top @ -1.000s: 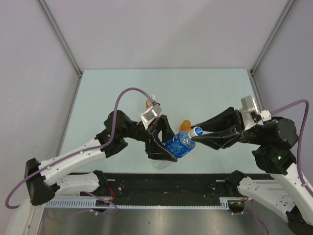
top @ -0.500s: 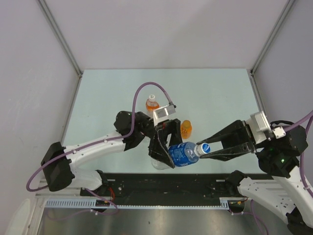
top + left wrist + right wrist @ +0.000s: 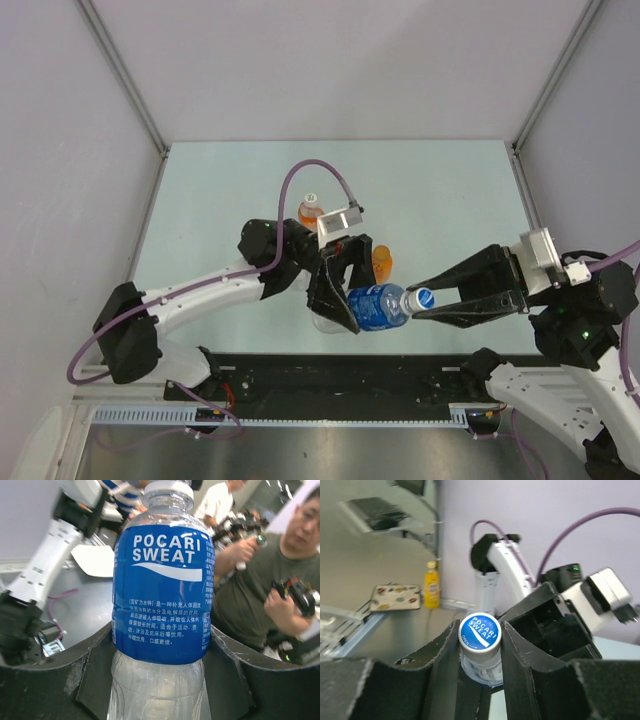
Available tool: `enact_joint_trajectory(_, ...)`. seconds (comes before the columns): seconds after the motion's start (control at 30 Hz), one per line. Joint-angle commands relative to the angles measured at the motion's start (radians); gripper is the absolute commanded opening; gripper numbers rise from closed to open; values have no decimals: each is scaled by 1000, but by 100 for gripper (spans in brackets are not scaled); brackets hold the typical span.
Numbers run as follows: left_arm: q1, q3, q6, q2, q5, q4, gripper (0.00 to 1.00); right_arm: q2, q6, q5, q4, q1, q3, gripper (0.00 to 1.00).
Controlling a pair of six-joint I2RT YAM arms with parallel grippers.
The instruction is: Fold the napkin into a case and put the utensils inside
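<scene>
No napkin or utensils show in any view. A clear Pocari Sweat bottle (image 3: 375, 307) with a blue label is held nearly level above the table's near edge. My left gripper (image 3: 342, 305) is shut on the bottle's body; in the left wrist view the bottle (image 3: 162, 590) fills the space between my left gripper's (image 3: 160, 680) jaws. My right gripper (image 3: 415, 300) is shut on the bottle's blue-and-white cap (image 3: 421, 299). In the right wrist view the cap (image 3: 479, 631) sits pinched between my right gripper's (image 3: 479, 647) jaws.
A small orange-liquid bottle (image 3: 311, 212) stands on the pale green table (image 3: 450, 200) behind the left arm. Another small orange thing (image 3: 381, 263) sits just beyond the held bottle. Grey walls and metal posts enclose the table on three sides.
The held bottle has moved right and turned from tilted to nearly level. The right arm drew back to the right on the cap; the left gripper turned nearly in place.
</scene>
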Motion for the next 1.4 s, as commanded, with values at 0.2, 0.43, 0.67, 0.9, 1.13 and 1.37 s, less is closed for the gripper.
enact_joint_trajectory(0.2, 71, 29, 366, -115, -148, -448, 0, -44, -81, 575, -157, -12, 113, 0)
enact_joint_trajectory(0.43, 71, 42, 760, -286, -393, -964, 0, 83, -157, 1439, -431, -15, 117, 0)
enact_joint_trajectory(0.67, 71, 8, 861, -471, -708, -1165, 0, 246, -43, 1639, -449, -244, -21, 0)
enact_joint_trajectory(0.9, 71, -52, 877, -600, -877, -1208, 0, 460, 164, 1571, -450, -479, -79, 0)
enact_joint_trajectory(1.13, 70, -124, 841, -662, -890, -1177, 0, 717, 233, 1616, -358, -515, -140, 0)
enact_joint_trajectory(1.37, 68, -162, 843, -735, -935, -1191, 0, 907, 224, 1654, -245, -501, -171, 0)
